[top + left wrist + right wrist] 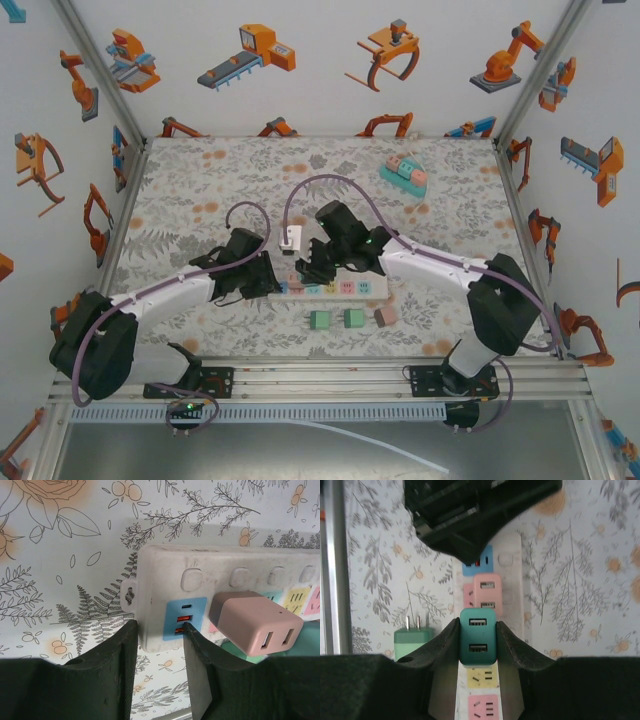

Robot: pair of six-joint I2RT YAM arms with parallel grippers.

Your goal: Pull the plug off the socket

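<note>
1. Squarely, the right gripper (478,624) pinches a teal plug (477,647) by its two sides. Two USB ports show on the plug's top face.
2. That teal plug is held above the white power strip (512,575), seen between a pink plug (487,591) and a yellow socket panel (482,677). Its prongs are not seated.
3. The left gripper (160,627) is spread over the strip's end, one finger at the end edge. The other finger is on the face beside a blue panel (184,617) with USB slots.
4. A loose green plug (412,639) lies on the floral table (570,580) beside the strip, prongs showing.
</note>
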